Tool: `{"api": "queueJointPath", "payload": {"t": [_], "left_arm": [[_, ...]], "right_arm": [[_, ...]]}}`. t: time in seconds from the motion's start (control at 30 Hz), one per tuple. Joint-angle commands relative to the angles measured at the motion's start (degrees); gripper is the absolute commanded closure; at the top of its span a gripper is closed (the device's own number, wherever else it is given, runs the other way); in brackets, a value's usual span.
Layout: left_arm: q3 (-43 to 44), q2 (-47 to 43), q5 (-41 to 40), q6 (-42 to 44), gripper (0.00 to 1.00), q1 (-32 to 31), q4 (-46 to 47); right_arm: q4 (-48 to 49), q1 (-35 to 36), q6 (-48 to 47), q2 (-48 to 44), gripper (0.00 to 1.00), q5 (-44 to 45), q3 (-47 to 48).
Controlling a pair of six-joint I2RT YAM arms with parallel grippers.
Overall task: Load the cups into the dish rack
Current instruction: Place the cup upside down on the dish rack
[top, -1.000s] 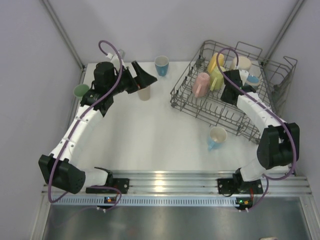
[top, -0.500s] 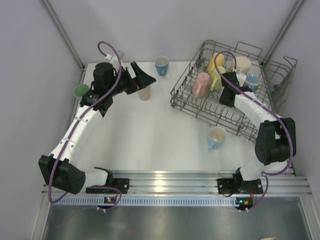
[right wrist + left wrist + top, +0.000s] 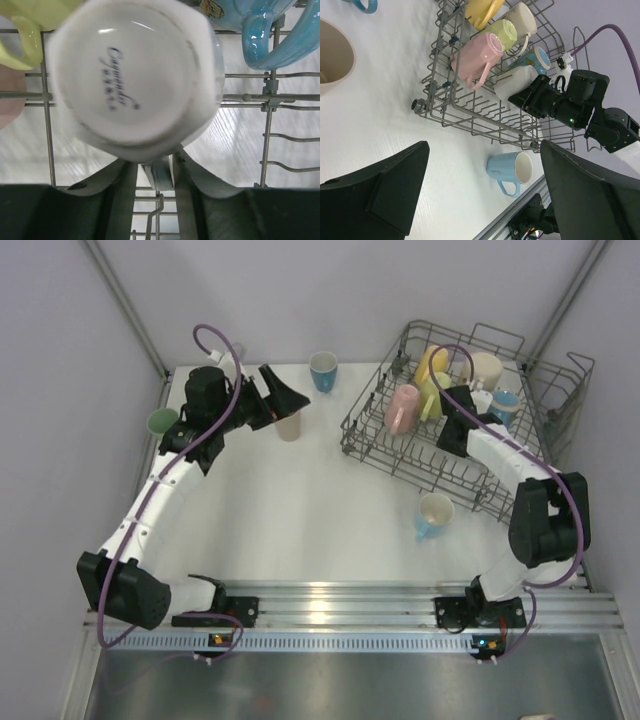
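The grey wire dish rack [image 3: 372, 445] [image 3: 470, 121] [image 3: 270, 95] holds pink [image 3: 402, 408], lime [image 3: 436, 396], yellow [image 3: 432, 362], cream [image 3: 487, 367] and patterned blue [image 3: 255, 20] cups. A white cup [image 3: 132, 75] [image 3: 515, 82] rests among them, base toward the right wrist camera. My right gripper [image 3: 156, 172] [image 3: 466, 402] is slightly open, the cup's handle between its fingers with a thin gap on one side. My left gripper [image 3: 290, 395] [image 3: 484, 150] hangs wide open and holds nothing, above a beige tumbler [image 3: 289, 426] [image 3: 332, 55].
A light blue mug [image 3: 433, 515] [image 3: 510, 172] stands upright on the table in front of the rack. A blue cup [image 3: 323, 370] stands at the back and a green cup [image 3: 162, 421] at the far left edge.
The right gripper's jaws have parted a little around the white cup's handle, and its forearm has swung slightly left. The left arm has barely moved.
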Motion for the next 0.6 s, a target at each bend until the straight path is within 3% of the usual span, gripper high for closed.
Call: {"api": "queueJointPath", "payload": {"t": [0.0,0.27,0.57], "left_arm": [[-0.35,-2.28,0.29,-0.22,0.02,0.45,1.31],[-0.53,-2.89,0.47,-0.23,0.02,0.72,1.31],[0.44,-3.95,-0.24,2.23,0.02,1.24,-0.36]], "right_arm": [[1.65,0.76,1.06,-0.77,0.65,3.32,1.27],[0.16,0.76,0.97,-1.82,0.64,3.93,1.36],[-5.11,0.58,-1.57,-6.83,0.51,2.19,5.4]]}}
